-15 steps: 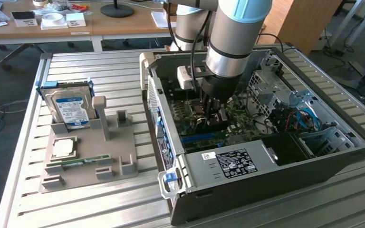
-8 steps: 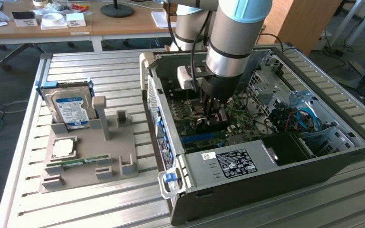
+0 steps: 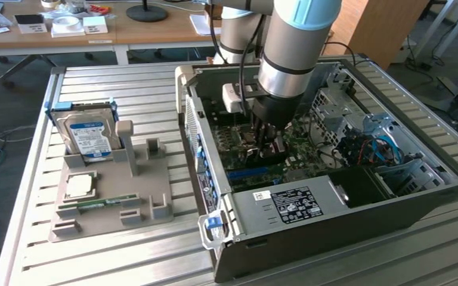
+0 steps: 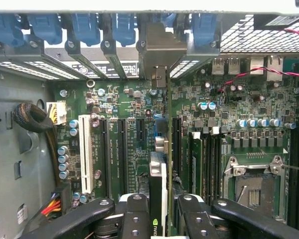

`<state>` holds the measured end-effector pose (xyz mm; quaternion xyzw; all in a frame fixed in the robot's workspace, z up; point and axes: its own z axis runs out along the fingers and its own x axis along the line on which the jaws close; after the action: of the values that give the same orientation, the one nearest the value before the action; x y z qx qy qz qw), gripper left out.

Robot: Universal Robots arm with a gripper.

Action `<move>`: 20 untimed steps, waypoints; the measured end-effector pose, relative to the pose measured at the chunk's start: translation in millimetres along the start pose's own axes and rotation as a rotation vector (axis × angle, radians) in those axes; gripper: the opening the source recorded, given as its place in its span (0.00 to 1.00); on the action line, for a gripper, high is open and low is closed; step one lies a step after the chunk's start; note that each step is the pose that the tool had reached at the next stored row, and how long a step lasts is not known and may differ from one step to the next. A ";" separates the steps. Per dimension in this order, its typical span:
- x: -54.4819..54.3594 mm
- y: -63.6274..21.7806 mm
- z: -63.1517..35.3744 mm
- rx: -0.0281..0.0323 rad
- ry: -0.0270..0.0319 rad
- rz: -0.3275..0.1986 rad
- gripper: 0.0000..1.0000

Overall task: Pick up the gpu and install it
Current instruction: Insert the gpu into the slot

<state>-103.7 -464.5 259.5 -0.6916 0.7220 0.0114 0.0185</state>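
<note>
From the exterior view, my end effector (image 3: 266, 138) is down inside the open computer case (image 3: 333, 208). The case lies on its side on the slatted desk (image 3: 117, 89), toward the exterior view's right edge. My fingers are closed partway on the gpu (image 3: 269, 158), which I hold upright just over the motherboard (image 3: 302, 144), near the case wall that faces the grey parts tray (image 3: 110, 179). I judge that my arm sits close to that wall, so a sideways correction could knock the card or my wrist against the case frame. Here I count one case, one gpu and one tray. The tray holds one hard drive (image 3: 90, 137) standing up, one processor chip (image 3: 80, 185) lying flat and one memory stick (image 3: 102, 204).

From the wrist view, the gpu (image 4: 158, 179) appears edge-on in my end effector (image 4: 162, 215), with one finger (image 4: 135, 216) on each side. Its pale bracket (image 4: 157, 50) is up at the case's rear slot frame. I cannot tell whether the card's lower edge touches a slot. If the card is tilted or offset, pressing down could jam its edge beside the slot, snag the bracket on the frame or make the card slip in my grip. On the board I count one white slot (image 4: 84, 154) and one empty processor socket (image 4: 251, 186). At least five blue clips (image 4: 84, 25) run along the frame.
</note>
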 end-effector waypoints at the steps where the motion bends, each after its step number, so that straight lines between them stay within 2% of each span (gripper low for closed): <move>1: 0.1 0.0 0.5 0.0000 0.0001 0.000 0.27; 20: 0.5 0.6 5.5 -0.0001 0.0036 0.000 0.27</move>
<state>-104.2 -464.7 254.0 -0.6916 0.7220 0.0102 0.0172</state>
